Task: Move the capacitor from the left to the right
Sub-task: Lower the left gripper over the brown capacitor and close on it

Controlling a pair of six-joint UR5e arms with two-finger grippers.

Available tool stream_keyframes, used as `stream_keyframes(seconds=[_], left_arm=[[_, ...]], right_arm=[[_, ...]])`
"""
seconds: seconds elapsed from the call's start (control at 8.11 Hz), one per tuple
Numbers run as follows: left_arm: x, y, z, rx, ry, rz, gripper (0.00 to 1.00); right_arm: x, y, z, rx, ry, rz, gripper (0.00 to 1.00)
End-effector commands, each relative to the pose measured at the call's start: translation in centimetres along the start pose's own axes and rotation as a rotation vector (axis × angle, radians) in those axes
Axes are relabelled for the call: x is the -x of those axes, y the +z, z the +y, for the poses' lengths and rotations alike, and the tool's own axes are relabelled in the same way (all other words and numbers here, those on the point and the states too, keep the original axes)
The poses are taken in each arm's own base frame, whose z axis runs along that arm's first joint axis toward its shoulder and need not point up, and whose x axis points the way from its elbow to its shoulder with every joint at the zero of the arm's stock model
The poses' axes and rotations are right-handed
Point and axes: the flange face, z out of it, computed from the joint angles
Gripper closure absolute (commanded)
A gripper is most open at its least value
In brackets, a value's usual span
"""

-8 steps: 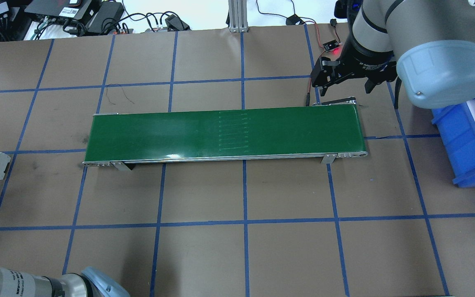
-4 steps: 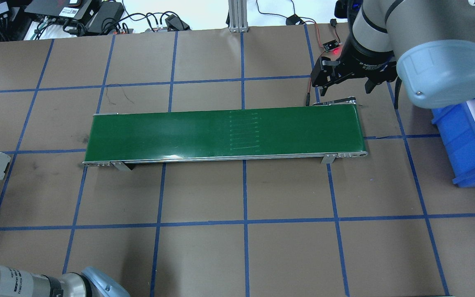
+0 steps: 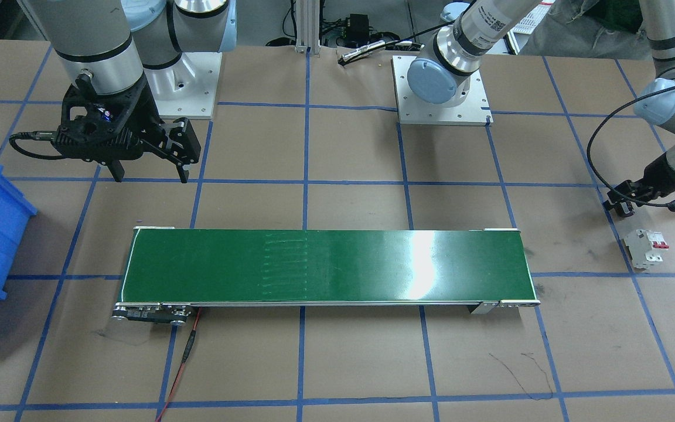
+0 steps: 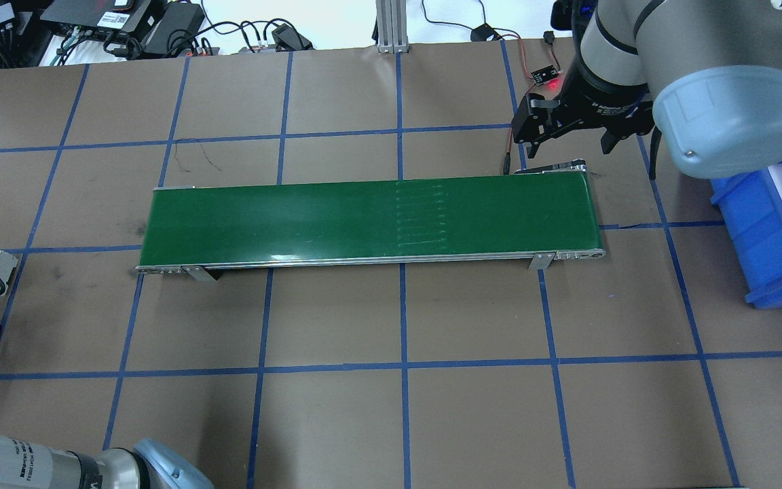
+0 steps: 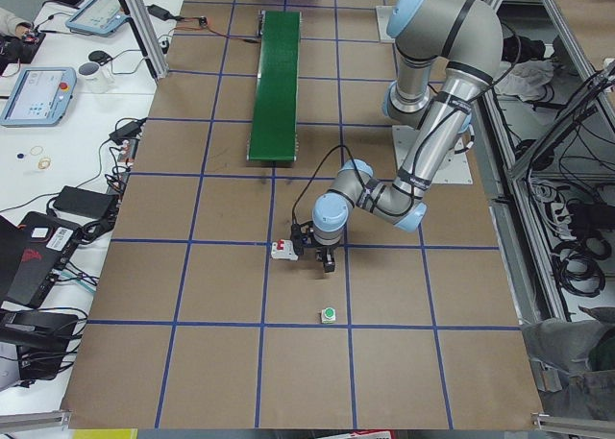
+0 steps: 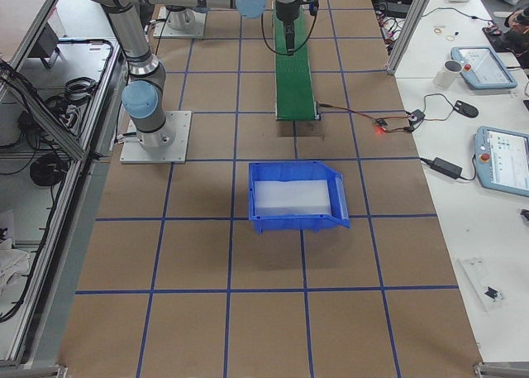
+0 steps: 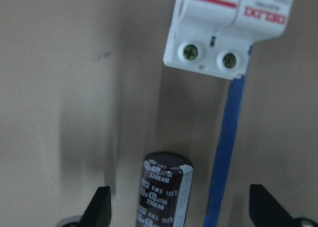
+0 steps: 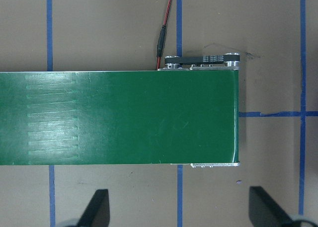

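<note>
Over the last sec the seam marks [image 4: 421, 216] on the green belt [image 4: 262, 224] have slid toward its right end, so we read the belt as running, w/ nothing on it. At the overhead view's left edge the left gripper [image 7: 185, 212] has shifted only a touch, and its cable now loops across the white breaker [image 7: 228, 31]. The right gripper [image 3: 150, 174] hasn't moved. For the task: transport looks ready but the pick isn't done, i.e. we're at the final line-up before the grasp.

The left gripper is spread wide, nothing held. In its wrist cam the capacitor [image 7: 165, 189] sits on the table between the two fingertips [image 7: 102, 209], touching neither. It's nearer the one on the view's left, w/ a clear gap to the other. A blue tape line [image 7: 226, 152] runs just beside it, and the breaker lies beyond, apart. We can't tell from this angle if the capacitor stands or lies, and the other cams don't resolve it.

The right gripper is also spread wide & empty, hovering near the belt's right end, w/ the blue bin [image 4: 771, 231] farther out on that side.

We judge that closing here would catch the capacitor, tho off-centre contact may nudge it first.
</note>
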Motion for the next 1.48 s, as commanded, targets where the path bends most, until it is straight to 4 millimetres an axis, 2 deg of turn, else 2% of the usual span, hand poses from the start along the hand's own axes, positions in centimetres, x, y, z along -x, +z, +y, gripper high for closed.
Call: stream_keyframes(seconds=[0.0, 0.74, 1.36], left_arm=[[0.07, -0.07, 0.11, 0.000, 0.002, -0.004, 0.04], [0.07, 0.13, 0.04, 0.002, 0.030, -0.005, 0.11], [0.33, -0.17, -0.08, 0.003, 0.036, -0.016, 0.26]], right_arm=[[-0.01, 0.00, 0.00, 0.000, -0.002, 0.001, 0.00], [-0.01, 0.07, 0.03, 0.002, -0.002, 0.001, 0.00], [-0.01, 0.00, 0.00, 0.000, -0.002, 0.001, 0.00]])
